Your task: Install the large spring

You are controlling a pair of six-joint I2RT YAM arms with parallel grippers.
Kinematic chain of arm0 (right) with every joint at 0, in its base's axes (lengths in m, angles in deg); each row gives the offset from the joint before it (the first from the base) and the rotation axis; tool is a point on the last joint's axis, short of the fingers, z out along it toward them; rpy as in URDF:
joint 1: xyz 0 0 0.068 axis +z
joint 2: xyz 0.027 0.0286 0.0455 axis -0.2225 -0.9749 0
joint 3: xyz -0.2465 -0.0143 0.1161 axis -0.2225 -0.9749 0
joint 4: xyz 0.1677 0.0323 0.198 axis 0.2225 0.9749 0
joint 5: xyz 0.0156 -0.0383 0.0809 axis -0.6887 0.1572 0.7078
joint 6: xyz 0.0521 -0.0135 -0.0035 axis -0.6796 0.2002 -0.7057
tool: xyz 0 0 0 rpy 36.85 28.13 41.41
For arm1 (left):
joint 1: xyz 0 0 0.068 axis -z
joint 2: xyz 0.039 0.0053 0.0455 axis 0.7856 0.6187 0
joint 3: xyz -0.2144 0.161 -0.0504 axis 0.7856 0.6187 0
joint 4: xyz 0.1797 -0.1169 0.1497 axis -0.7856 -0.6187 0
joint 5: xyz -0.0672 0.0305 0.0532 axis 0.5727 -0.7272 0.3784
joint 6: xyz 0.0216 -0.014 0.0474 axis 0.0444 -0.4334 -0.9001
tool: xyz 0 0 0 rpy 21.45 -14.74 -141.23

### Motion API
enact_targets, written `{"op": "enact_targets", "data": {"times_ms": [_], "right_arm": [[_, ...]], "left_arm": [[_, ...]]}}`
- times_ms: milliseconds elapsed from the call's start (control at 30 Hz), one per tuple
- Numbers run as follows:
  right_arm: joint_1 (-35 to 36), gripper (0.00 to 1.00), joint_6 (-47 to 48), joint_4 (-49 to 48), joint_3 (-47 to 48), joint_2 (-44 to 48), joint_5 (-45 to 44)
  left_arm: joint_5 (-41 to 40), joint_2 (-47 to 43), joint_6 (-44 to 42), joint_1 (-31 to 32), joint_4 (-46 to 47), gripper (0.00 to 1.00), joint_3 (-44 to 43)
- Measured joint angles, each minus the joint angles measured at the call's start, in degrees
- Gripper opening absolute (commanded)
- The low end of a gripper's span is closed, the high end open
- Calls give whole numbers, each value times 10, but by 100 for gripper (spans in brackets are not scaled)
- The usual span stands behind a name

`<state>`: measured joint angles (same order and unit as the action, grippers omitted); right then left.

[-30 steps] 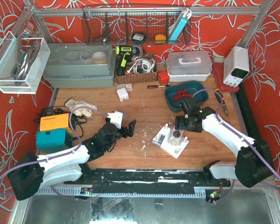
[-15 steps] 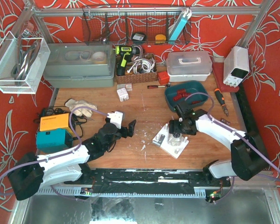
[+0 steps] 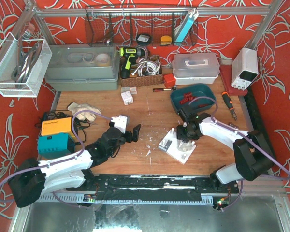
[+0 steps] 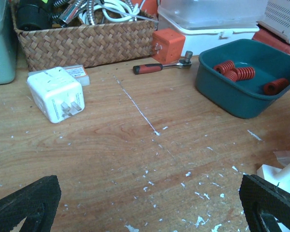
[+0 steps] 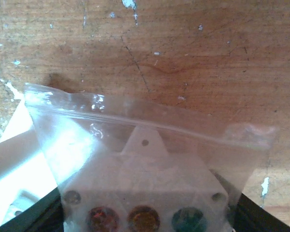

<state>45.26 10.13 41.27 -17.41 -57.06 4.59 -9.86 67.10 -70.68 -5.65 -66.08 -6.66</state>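
Right gripper [image 3: 182,131] now sits further left, over the white fixture [image 3: 176,146] at frame centre, its jaws flanking a clear bag [image 5: 150,140], grip impossible to tell, while the left gripper [image 3: 133,132] gapes released and red springs [image 3: 185,100] lie in the teal bin [image 3: 209,96] upper right.

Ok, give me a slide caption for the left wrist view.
Open left gripper above the table, facing a teal bin of red springs.

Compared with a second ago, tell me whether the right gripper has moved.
Yes. The right gripper has shifted left, away from the teal bin and over the white fixture, which stayed put.
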Motion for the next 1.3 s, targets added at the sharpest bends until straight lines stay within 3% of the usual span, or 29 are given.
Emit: {"op": "enact_targets", "data": {"times_ms": [300,467,600,800,900,1200,1300], "right_arm": [[-21,48,-12,15,15,108,-71],[-107,48,-19,-8,13,218,-128],[-188,49,-14,-47,-5,250,-186],[-271,46,37,-88,-9,152,-219],[-316,47,56,-90,16,67,-212],[-349,71,82,-90,114,-106,-181],[-354,85,81,-84,118,-133,-184]], "left_arm": [[0,22,0,0,-1,100,0],[0,22,0,0,-1,100,0],[1,22,0,0,-1,100,0],[11,19,0,0,2,100,0],[59,11,-6,0,26,100,9],[231,37,-24,1,101,100,25],[256,55,-28,4,101,100,21]]}}
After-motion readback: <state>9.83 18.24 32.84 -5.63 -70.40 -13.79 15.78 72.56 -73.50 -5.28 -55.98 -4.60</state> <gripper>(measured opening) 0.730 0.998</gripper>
